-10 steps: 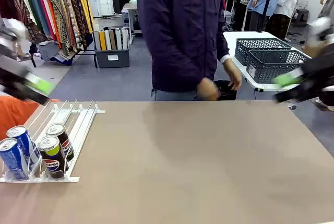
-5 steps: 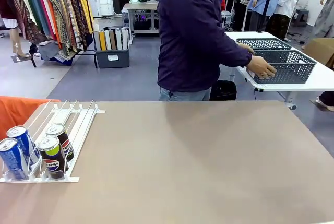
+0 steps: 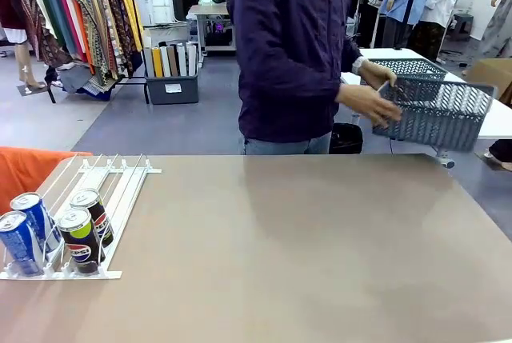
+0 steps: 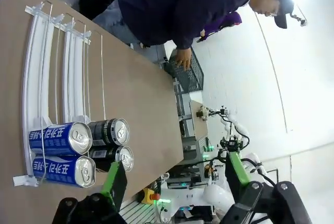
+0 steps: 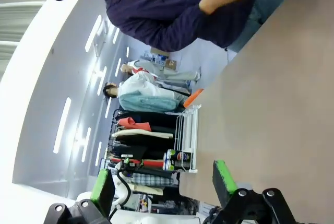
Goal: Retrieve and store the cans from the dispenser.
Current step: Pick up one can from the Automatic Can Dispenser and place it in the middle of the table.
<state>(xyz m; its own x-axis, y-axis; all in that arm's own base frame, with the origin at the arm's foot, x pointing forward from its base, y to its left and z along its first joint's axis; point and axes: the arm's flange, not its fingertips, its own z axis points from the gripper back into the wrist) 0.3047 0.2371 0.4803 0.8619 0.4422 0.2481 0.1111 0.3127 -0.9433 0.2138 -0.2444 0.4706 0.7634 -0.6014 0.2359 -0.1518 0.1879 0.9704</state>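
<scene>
The dispenser (image 3: 122, 187), a white wire rack, lies on the table's left side. Several cans stand at its near end: two blue cans (image 3: 32, 223) on the left and two black cans (image 3: 84, 231) beside them. In the left wrist view my left gripper (image 4: 175, 177) hangs open above the table, off to the side of the cans (image 4: 78, 148) in the dispenser (image 4: 57, 72). My right gripper (image 5: 163, 185) is open too, high over the table's other side, with the cans (image 5: 175, 158) and dispenser (image 5: 189, 127) small and far off. Nothing sits between either pair of fingers.
A person in a dark jacket stands at the far edge, holding a dark grey perforated basket (image 3: 436, 107) lifted off a white side table (image 3: 500, 123) at the back right. Another basket (image 3: 400, 65) stays there. The brown table (image 3: 320, 247) is bare right of the dispenser.
Both arms, blurred at the picture's sides a second ago, have left the front view. The person turned to the side table, took hold of a basket and lifted it toward the table.
</scene>
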